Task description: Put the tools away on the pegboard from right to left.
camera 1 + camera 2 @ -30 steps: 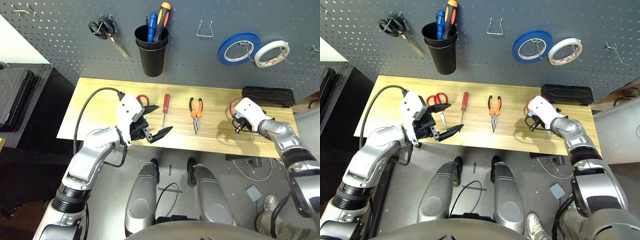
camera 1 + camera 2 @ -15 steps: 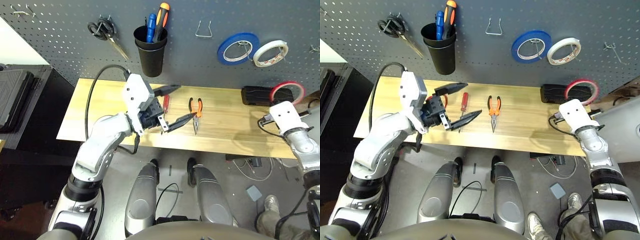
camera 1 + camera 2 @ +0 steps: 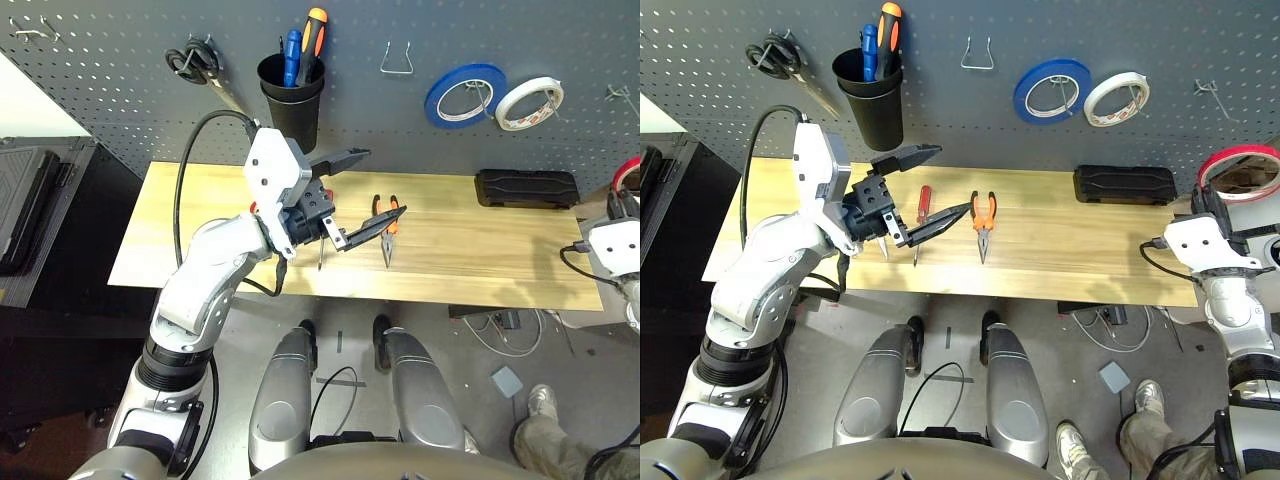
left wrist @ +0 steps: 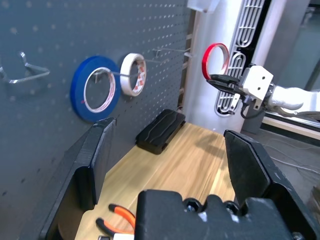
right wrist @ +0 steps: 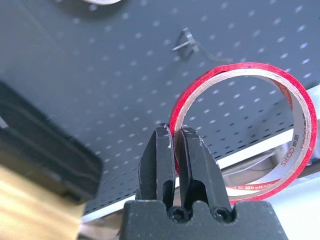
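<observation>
My right gripper is shut on the thin red tape ring and holds it upright in the air past the table's right end. An empty metal hook on the dark grey pegboard lies just beyond the ring. My left gripper hovers open over the table's left-middle. The red-handled screwdriver lies between its fingers, and the orange-and-black pliers lie just right of the lower fingertip. The red-handled scissors are mostly hidden behind that gripper.
On the pegboard hang black-handled scissors, a black cup with screwdrivers, an empty wire hook, a blue tape roll and a white tape roll. A black case lies at the wooden table's back right.
My right gripper lifted the red tape ring off the table and carried it up and right, towards the pegboard's far end. My left arm rose from the table's front to above the screwdriver.
</observation>
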You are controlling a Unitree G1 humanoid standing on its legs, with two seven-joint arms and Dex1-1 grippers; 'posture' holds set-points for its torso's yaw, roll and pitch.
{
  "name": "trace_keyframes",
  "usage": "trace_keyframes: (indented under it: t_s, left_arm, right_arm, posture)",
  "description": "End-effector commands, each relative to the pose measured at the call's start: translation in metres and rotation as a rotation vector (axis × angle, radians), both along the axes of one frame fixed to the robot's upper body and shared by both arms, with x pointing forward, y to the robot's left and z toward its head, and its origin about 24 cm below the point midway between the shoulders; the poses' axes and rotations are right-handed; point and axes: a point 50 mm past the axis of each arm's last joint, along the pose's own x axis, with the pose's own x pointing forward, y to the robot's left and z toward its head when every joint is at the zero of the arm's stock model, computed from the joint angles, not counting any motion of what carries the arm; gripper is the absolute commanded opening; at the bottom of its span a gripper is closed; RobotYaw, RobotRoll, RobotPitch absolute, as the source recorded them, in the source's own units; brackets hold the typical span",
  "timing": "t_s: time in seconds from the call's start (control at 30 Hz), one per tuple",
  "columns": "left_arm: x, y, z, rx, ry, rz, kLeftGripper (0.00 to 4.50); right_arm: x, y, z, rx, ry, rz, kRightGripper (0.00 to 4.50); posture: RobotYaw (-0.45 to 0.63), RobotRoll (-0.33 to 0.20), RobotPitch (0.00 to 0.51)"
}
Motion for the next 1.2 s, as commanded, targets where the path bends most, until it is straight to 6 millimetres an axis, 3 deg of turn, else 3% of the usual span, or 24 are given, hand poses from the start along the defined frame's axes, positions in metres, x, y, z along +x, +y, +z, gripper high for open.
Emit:
trace_keyframes:
  t_s: [0.03,0.4,0.63,0.77,0.87,1.07,1.2]
  left_arm:
    - [0.001,-0.003,0.001,-0.008,-0.002,-0.023,4.5]
    - [0.006,-0.004,-0.002,0.016,-0.011,-0.012,4.5]
    - [0.009,-0.002,-0.006,0.034,-0.009,0.005,4.5]
    - [0.01,0.0,-0.007,0.041,-0.009,0.019,4.5]
    - [0.01,0.001,-0.008,0.045,-0.005,0.029,4.5]
    - [0.009,0.006,-0.019,0.086,0.034,0.049,4.5]
    - [0.013,0.011,-0.027,0.157,0.048,0.072,4.5]
  right_arm:
    - [0.011,0.0,0.009,-0.036,0.041,0.019,0.03]
    - [0.062,0.007,0.037,0.036,0.155,-0.029,0.03]
    - [0.093,0.024,0.054,0.085,0.21,-0.076,0.03]
    - [0.096,0.028,0.059,0.114,0.157,-0.074,1.14]
    - [0.092,0.027,0.056,0.116,0.129,-0.062,2.24]
    - [0.052,0.018,0.014,0.189,0.072,0.014,4.45]
    - [0.034,0.025,-0.014,0.245,0.128,0.102,4.48]
  posture:
    - [0.15,0.0,0.271]
    - [0.14,0.0,0.268]
    - [0.14,0.0,0.267]
    - [0.15,0.0,0.27]
    - [0.16,0.0,0.275]
    - [0.16,0.0,0.282]
    - [0.15,0.0,0.285]
